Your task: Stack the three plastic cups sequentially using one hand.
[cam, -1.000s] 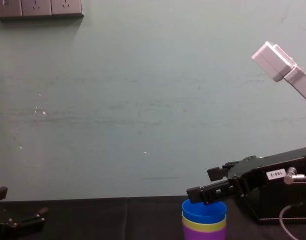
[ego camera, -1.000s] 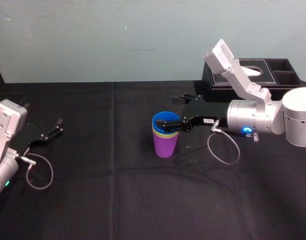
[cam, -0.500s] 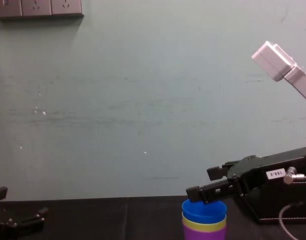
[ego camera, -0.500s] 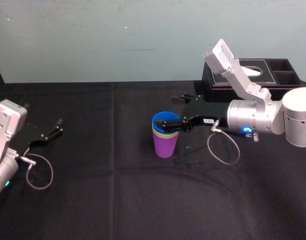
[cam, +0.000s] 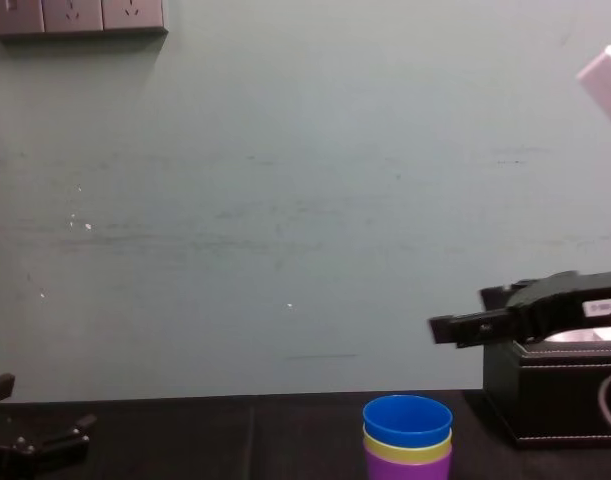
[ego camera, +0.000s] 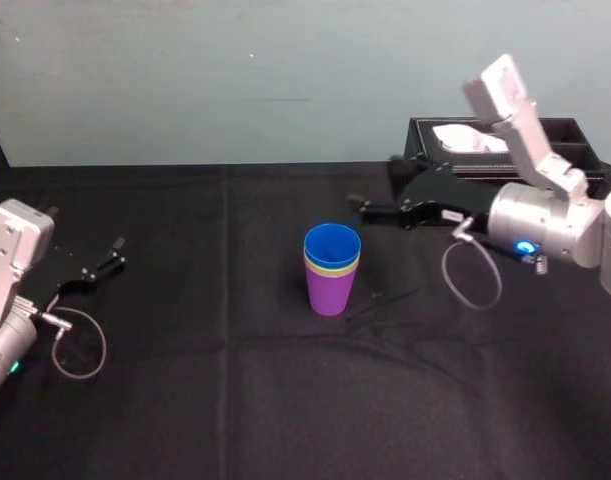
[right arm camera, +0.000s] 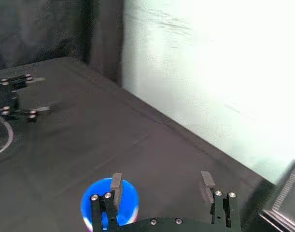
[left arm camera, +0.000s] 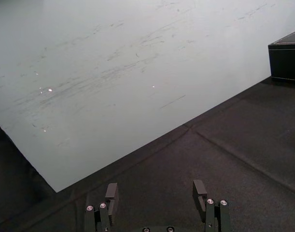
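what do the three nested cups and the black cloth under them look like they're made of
Blue cup, yellow-green cup, purple cup: probably smooth moulded plastic. Each is one solid colour with a thin, even rim, and they nest closely. The finish looks semi-matte, with no strong glare.
Table cover: probably black fabric, matte, with fold creases and soft wrinkles.

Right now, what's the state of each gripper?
Left gripper: open, empty, parked at far left.
Right gripper: open, empty, clear of the stacked cups, above and to their right.
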